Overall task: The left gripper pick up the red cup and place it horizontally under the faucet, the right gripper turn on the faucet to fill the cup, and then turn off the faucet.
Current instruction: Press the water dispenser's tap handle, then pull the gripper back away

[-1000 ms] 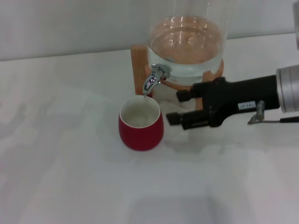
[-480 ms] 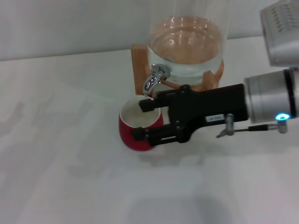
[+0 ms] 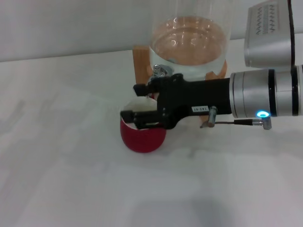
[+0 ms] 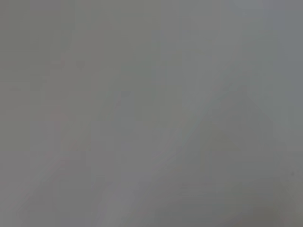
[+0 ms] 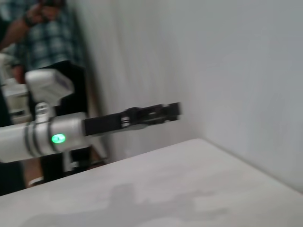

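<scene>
The red cup [image 3: 142, 136] stands upright on the white table, right in front of the faucet [image 3: 162, 70]. Only the faucet's chrome top shows; its spout is hidden behind my right gripper [image 3: 131, 101]. That gripper reaches in from the right, open, with one finger by the spout and the other across the cup's mouth. Nothing is held between the fingers. The cup's inside is mostly covered. My left gripper [image 5: 154, 113] shows only in the right wrist view, held in the air above the table, away from the cup.
The glass dispenser [image 3: 189, 42] holds water and sits on a wooden stand [image 3: 138, 59] behind the cup. A white wall runs along the table's back. A person in a plaid shirt [image 5: 45, 38] stands past the table's end. The left wrist view is plain grey.
My right gripper has swept left, from beside the cup to over its mouth and in front of the faucet's spout. The cup has stayed in place.
</scene>
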Tool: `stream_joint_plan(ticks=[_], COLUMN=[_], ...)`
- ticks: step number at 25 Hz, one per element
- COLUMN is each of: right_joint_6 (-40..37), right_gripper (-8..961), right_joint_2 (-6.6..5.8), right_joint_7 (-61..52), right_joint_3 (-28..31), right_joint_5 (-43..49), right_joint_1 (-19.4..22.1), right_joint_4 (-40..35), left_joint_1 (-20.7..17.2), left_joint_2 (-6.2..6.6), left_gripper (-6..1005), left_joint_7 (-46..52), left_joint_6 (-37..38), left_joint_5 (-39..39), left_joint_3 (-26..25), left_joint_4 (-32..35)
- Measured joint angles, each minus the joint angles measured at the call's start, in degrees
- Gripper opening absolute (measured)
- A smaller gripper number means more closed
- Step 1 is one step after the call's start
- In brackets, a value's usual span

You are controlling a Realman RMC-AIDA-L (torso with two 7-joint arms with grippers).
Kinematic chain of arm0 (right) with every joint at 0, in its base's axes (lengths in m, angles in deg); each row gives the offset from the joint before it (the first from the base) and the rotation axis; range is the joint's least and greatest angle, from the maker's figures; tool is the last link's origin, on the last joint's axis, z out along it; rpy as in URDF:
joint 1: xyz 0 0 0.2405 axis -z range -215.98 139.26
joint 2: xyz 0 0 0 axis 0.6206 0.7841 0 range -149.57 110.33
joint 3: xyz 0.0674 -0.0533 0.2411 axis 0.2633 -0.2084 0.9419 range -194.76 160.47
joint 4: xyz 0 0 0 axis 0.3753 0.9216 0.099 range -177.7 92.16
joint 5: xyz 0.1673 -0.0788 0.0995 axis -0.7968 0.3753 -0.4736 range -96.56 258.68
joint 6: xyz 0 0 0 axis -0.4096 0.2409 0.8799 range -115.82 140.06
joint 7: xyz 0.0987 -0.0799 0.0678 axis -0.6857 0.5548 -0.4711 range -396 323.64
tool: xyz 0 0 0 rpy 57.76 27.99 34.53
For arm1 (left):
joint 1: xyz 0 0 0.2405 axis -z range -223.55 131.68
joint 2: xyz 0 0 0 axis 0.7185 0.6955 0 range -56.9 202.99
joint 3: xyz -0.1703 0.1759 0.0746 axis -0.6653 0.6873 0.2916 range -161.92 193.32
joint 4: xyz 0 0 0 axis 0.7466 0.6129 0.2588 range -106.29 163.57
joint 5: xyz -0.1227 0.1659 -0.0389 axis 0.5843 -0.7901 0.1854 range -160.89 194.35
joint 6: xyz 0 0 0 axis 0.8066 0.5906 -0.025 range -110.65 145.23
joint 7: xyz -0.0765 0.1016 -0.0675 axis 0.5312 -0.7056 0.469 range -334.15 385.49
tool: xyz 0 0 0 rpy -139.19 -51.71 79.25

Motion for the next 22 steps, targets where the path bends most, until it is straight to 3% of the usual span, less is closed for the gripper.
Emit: stream_joint_plan(ticks=[11,22], right_joint_6=[-4.20,-4.35], right_gripper=[722,722], right_joint_2=[-0.12,-0.13], right_joint_7=[-0.68,-0.86], right_joint_3=[-1.33,-0.83], right_joint_5=[1.02,0.96], right_joint_1=[3.25,3.35], right_joint_4=[2.83,2.60], left_joint_1=[0.37,1.00], left_joint_2=[0.38,0.53], left_gripper=[880,880], left_joint_7=[0.11,0.13], left_joint_6=[1.36,1.50], left_joint_5=[-0.11,-0.11], left_joint_3=[-0.09,-0.07], left_joint_4=[0.00,-0.13])
